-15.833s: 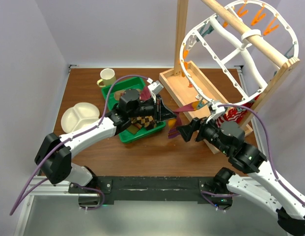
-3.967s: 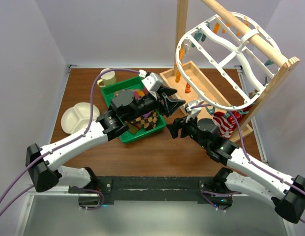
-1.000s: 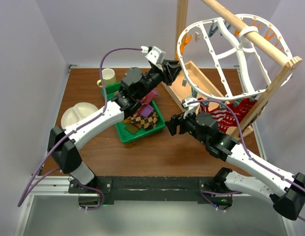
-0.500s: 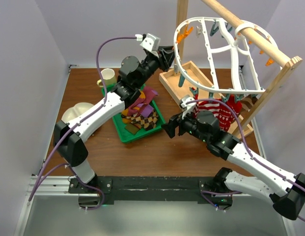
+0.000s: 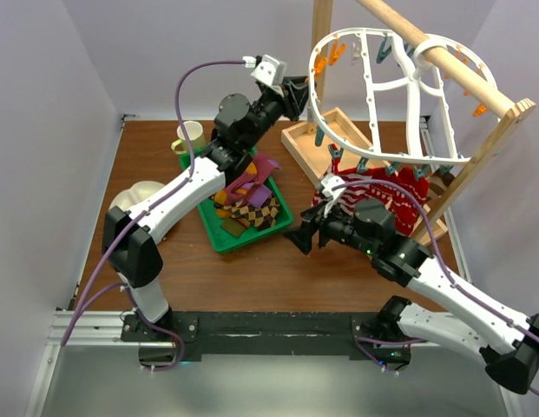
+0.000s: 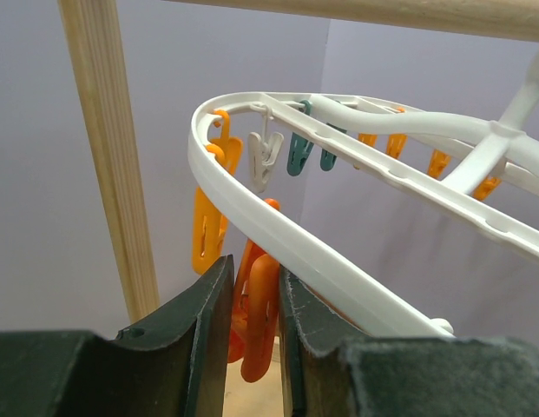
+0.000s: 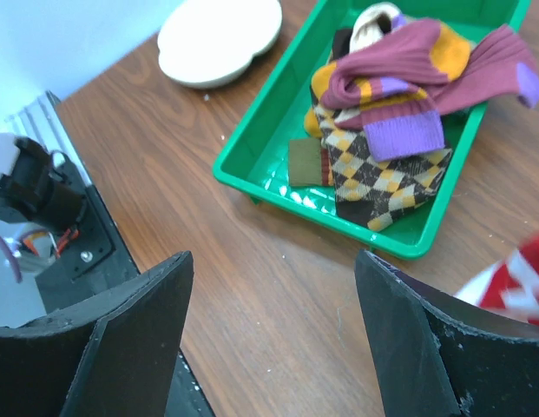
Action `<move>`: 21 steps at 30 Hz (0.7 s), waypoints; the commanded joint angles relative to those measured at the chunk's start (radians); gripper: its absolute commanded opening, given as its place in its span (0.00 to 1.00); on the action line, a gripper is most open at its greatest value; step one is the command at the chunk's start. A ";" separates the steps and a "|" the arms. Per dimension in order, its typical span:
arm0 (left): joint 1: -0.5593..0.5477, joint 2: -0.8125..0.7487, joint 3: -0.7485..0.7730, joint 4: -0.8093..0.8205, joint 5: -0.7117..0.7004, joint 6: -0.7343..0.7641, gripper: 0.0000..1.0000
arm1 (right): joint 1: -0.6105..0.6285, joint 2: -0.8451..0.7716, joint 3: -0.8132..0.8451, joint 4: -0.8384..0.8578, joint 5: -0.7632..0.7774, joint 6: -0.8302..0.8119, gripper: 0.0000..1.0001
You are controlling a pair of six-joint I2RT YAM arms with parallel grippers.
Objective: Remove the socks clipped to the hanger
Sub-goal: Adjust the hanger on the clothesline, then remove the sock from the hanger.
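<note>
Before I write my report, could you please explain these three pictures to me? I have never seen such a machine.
These are two robot arms bolted to a wooden table. Each arm ends in a two-finger hand. One picture looks down from above and behind the arms. The other two come from a small camera on each wrist.

The left hand is raised and closed on an orange clip of the white hanger, which hangs from a wooden stand. The right hand is open and empty above the table.

On the table lie a green tray with several socks in it, a white plate and a mug. One red and white sock hangs under the hanger.
</note>
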 commanded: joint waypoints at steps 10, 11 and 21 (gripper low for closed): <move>0.022 0.028 0.081 0.003 -0.039 0.016 0.02 | 0.004 -0.261 -0.102 0.064 0.476 0.168 0.78; 0.020 0.028 0.083 0.003 -0.040 0.018 0.02 | 0.004 -0.264 -0.109 0.070 0.523 0.181 0.78; 0.023 0.031 0.089 0.004 -0.028 0.010 0.02 | 0.004 -0.143 -0.094 0.198 0.624 0.257 0.73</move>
